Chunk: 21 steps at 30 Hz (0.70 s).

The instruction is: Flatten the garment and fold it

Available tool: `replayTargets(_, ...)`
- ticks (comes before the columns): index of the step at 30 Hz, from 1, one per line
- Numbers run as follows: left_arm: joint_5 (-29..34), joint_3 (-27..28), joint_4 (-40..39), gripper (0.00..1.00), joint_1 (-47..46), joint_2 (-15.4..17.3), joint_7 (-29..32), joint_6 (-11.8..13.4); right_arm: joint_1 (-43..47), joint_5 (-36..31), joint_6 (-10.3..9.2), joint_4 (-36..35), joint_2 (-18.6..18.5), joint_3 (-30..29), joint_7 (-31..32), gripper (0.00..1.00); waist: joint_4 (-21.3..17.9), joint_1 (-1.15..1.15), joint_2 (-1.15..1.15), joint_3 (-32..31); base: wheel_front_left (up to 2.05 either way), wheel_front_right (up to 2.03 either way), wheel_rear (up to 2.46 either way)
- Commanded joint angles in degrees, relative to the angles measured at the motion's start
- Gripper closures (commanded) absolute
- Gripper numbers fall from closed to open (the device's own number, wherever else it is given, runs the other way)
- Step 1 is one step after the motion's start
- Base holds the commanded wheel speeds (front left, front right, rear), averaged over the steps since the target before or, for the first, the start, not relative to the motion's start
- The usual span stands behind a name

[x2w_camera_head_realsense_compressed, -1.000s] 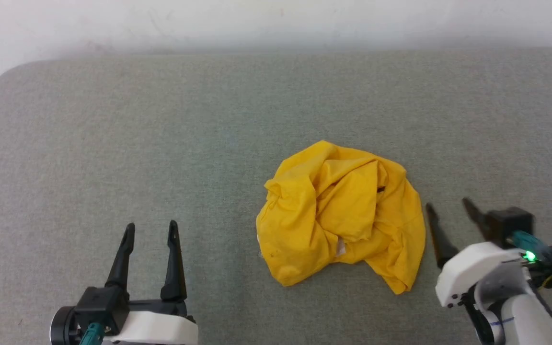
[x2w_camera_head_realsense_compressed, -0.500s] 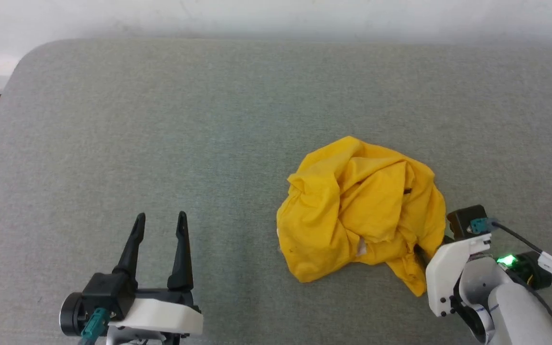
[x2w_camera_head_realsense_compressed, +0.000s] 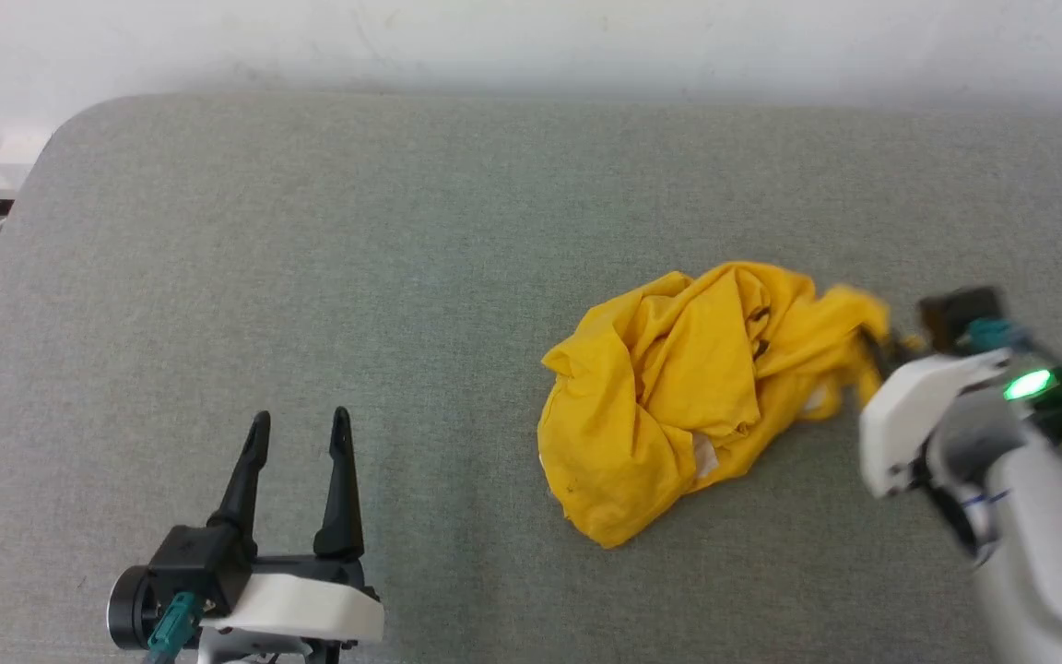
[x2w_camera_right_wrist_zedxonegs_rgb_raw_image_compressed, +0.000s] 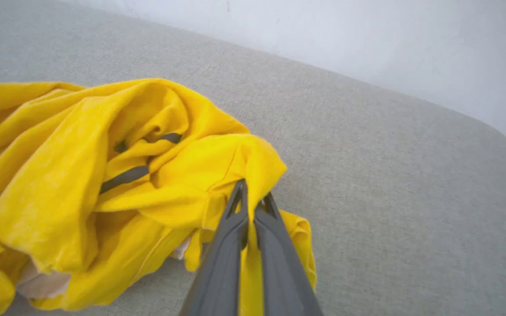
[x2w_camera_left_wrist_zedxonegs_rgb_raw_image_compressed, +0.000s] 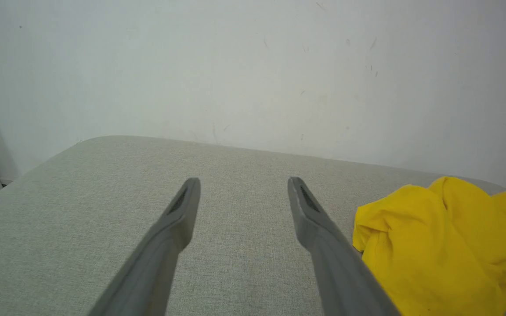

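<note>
Right claw (x2w_camera_right_wrist_zedxonegs_rgb_raw_image_compressed: pixel 251 195) moved onto garment (x2w_camera_head_realsense_compressed: pixel 678 397), clamped on its edge | left claw (x2w_camera_head_realsense_compressed: pixel 299 433) spread wide, empty

T-shirt (x2w_camera_head_realsense_compressed: pixel 669 415): bright yellow throughout, duller ochre in the creases. Thin black line markings (x2w_camera_right_wrist_zedxonegs_rgb_raw_image_compressed: pixel 125 176) on folds left of the right jaws in the wrist view. White patch (x2w_camera_head_realsense_compressed: pixel 704 455) at a lower edge.

Worktop (x2w_camera_head_realsense_compressed: pixel 310 258): grey-green woven cloth, finely speckled, plain.

Wall (x2w_camera_left_wrist_zedxonegs_rgb_raw_image_compressed: pixel 235 66): off-white with a few faint dark scuffs.

Left gripper (x2w_camera_head_realsense_compressed: pixel 299 417): black jaws, matt grey in its wrist view. White housing (x2w_camera_head_realsense_compressed: pixel 300 618), teal plug (x2w_camera_head_realsense_compressed: pixel 176 620).

Right gripper (x2w_camera_right_wrist_zedxonegs_rgb_raw_image_compressed: pixel 253 193): dark grey jaws, yellow cloth between them. White shell (x2w_camera_head_realsense_compressed: pixel 918 406), lit green lamp (x2w_camera_head_realsense_compressed: pixel 1027 384), teal connector (x2w_camera_head_realsense_compressed: pixel 987 332).
</note>
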Motion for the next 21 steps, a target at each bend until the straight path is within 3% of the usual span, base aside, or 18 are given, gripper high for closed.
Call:
replayTargets(1, 0.2, 0.2, 0.2, 0.0, -0.3, -0.3, -0.3, -0.1, -1.6, -0.8, -0.06, -0.3, -1.5, -1.9, -0.7, 1.0, -0.2, 0.0, 0.0, 0.0, 0.0, 0.0, 0.0)
replayTargets(10, 0.3, 0.1, 0.2, 0.0, 0.0, -0.3, -0.3, -0.4, 0.7, -5.6, -0.06, 1.7, -6.3, -12.5, -1.3, 1.0, 0.6, 0.0, 0.0, 0.4, 0.0, 0.0, 0.0)
replayTargets(17, 0.5, 0.2, 0.6, 0.0, -0.2, -0.3, -0.3, -0.7, 5.6, -9.0, -0.06, 5.2, -4.6, -17.5, -0.7, 1.0, 1.2, 0.0, 0.0, 0.6, 0.0, 0.0, 0.0)
replayTargets(18, 0.5, 0.1, 0.7, 0.0, -0.2, -0.3, -0.3, -0.8, 5.8, -9.4, -0.06, 5.6, -4.3, -17.9, -1.0, 0.68, 1.2, 0.0, 0.0, 0.6, 0.0, 0.0, 0.0)
replayTargets(19, 0.6, 0.0, 0.8, 0.0, -0.3, -0.3, -0.3, -0.8, 5.9, -9.7, -0.06, 5.9, -4.0, -18.1, -1.3, 0.2, 1.2, 0.0, 0.0, 0.4, 0.0, 0.0, 0.0)
replayTargets(20, 0.6, 0.0, 0.9, 0.0, -0.3, -0.3, -0.3, -0.9, 5.9, -9.8, -0.06, 6.1, -3.7, -18.2, -1.4, 0.0, 1.1, 0.0, 0.0, 0.2, 0.0, 0.0, 0.0)
replayTargets(21, 0.7, 0.0, 1.0, 0.0, -0.2, -0.3, -0.3, -0.9, 5.7, -9.7, -0.06, 6.1, -3.3, -18.2, -1.7, 0.0, 1.0, 0.0, 0.0, 0.0, 0.0, 0.0, 0.0)
